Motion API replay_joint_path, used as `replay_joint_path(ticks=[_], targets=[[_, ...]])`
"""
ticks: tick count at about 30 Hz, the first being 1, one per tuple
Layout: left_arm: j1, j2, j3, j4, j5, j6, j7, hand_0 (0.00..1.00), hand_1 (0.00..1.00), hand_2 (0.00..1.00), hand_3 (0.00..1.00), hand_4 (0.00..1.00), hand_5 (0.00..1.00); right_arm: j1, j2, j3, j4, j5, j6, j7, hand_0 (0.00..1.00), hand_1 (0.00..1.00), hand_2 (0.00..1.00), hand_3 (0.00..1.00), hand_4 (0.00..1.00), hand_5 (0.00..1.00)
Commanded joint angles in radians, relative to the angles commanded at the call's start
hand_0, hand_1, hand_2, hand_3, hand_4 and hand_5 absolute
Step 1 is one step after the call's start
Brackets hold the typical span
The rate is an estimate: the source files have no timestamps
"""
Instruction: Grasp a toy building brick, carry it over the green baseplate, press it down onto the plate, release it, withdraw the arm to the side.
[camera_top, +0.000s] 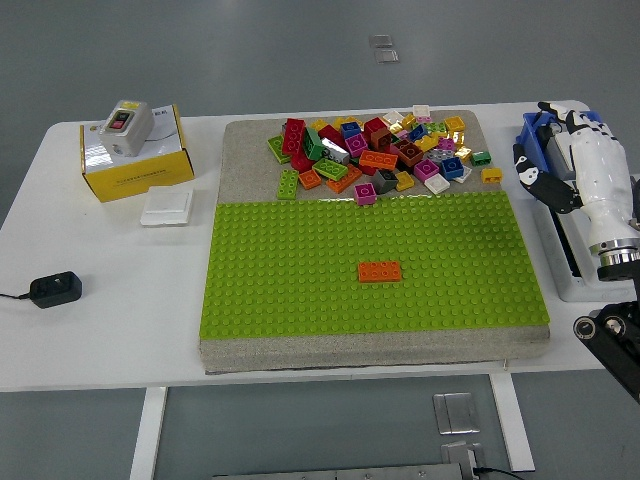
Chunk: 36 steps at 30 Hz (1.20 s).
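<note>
Orange brick (379, 271) on green baseplate (300, 290), well left of right hand (570, 165).

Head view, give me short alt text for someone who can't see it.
One orange brick sits on a green baseplate on a white table, with a pile of mixed bricks behind the plate. The right robot hand is off to the plate's right, holding nothing; a yellow box stands far left.

head view | high, robot's side, facing forward-down | most of white table (120, 330) in frame | single view
</note>
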Motion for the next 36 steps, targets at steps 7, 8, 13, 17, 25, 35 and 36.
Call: replay_joint_path(ticks=[7,8,13,17,25,35,36], targets=[[0.003,-0.004,0.017,0.000,-0.025,0.003,0.000,0.671,0.651,0.607,0.663,0.396,0.471,-0.002,0.004,0.008,0.006,0.013,0.000,0.016,0.799,0.790,0.809,0.803,0.653,0.517],[0.003,-0.005,0.014,0.000,-0.024,0.003,0.001,0.671,0.651,0.607,0.663,0.396,0.471,-0.002,0.004,0.008,0.007,0.015,0.000,0.017,0.799,0.790,0.809,0.803,0.653,0.517],[0.004,-0.008,0.009,0.000,-0.021,0.003,0.001,0.672,0.651,0.608,0.664,0.396,0.471,0.003,0.003,0.007,0.016,0.024,0.000,0.027,0.799,0.791,0.808,0.804,0.663,0.526],[0.007,-0.010,-0.005,0.000,-0.010,0.001,0.003,0.672,0.651,0.608,0.664,0.396,0.471,0.017,-0.001,-0.008,0.020,0.035,0.000,0.029,0.797,0.786,0.802,0.803,0.675,0.535],[0.010,-0.009,-0.037,0.000,0.019,-0.003,0.008,0.672,0.651,0.608,0.664,0.396,0.471,0.060,-0.013,-0.038,0.025,0.082,0.000,0.061,0.794,0.726,0.760,0.800,0.681,0.545],[0.016,-0.012,-0.075,0.000,0.053,-0.007,0.011,0.672,0.652,0.607,0.664,0.395,0.471,0.068,-0.016,-0.034,0.029,0.106,0.000,0.092,0.887,0.745,0.765,0.758,0.679,0.561],[0.016,-0.012,-0.078,0.000,0.056,-0.008,0.012,0.672,0.652,0.607,0.664,0.395,0.471,0.070,-0.016,-0.035,0.030,0.108,0.000,0.094,0.887,0.745,0.765,0.758,0.679,0.561]])
